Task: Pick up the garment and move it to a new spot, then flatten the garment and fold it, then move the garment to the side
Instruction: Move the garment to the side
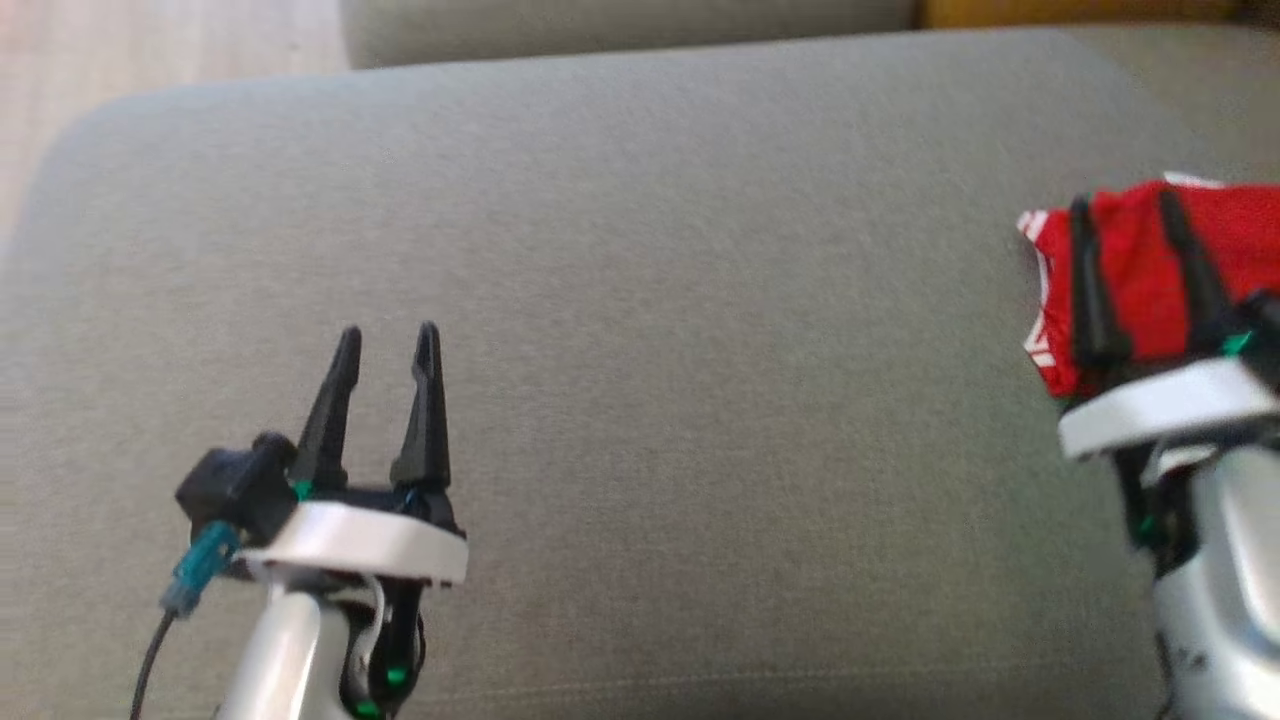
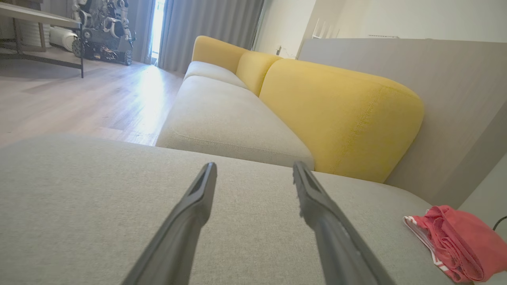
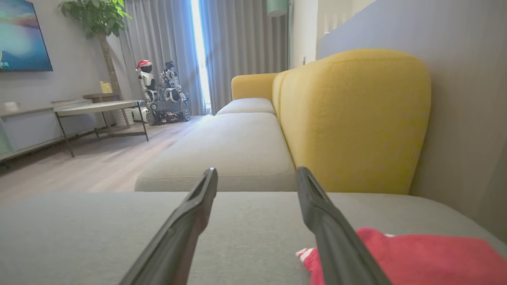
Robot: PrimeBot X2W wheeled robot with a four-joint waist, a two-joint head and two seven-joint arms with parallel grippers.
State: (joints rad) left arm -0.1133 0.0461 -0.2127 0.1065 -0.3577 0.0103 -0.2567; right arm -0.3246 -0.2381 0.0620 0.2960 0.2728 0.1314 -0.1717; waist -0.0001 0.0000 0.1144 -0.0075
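Grey sofa cushion (image 1: 640, 250), red garment (image 1: 1137, 272) lying at its right edge

From the head we look steeply down on the grey cushion (image 1: 640, 250), close enough that it spans nearly the whole frame, with the left gripper (image 1: 389, 333) at the lower left and the right gripper (image 1: 1121, 200) at the right edge over the red garment (image 1: 1140, 270). From the 2 wrists we look low and nearly level along each gripper's fingers across that same cushion toward the yellow backrest (image 2: 340, 114). All 3 views share the cushion and the garment, which sits at the lower right of both wrist views.
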